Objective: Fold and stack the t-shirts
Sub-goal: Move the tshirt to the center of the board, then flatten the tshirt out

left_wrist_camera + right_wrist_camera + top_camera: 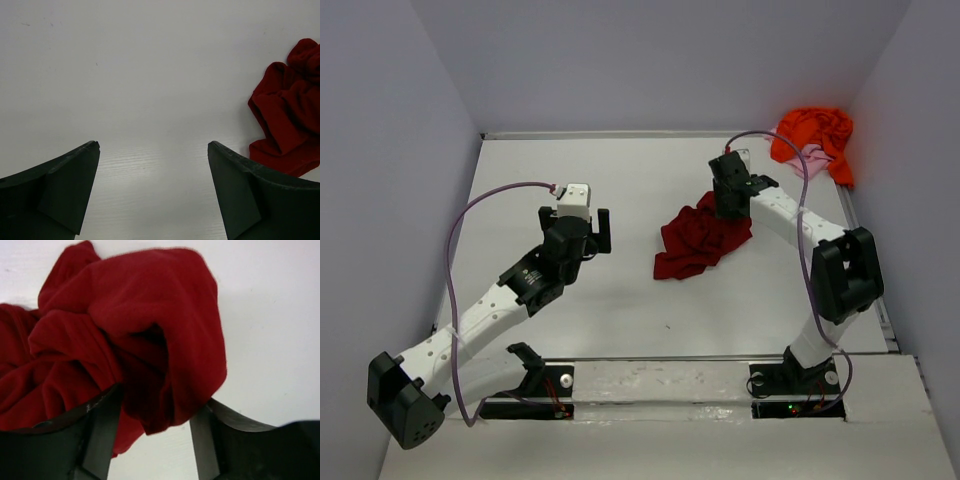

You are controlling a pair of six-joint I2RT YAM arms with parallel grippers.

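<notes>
Three t-shirts on table (620, 180). Crimson t-shirt (700, 240): crumpled, right of centre. Orange t-shirt (815, 135) and pink t-shirt (813, 160): heaped together, far right corner. Left end effector (152, 147): spread wide over bare table. Right end effector (155, 405): spread, crimson fold between its fingers.

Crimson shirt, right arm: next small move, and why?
Probably lower the right tool further onto the crimson shirt. Its jaws stand apart with a loose fold between them, so nothing looks gripped, and the shirt lies crumpled; the left tool hovers open over bare table beside it.
</notes>
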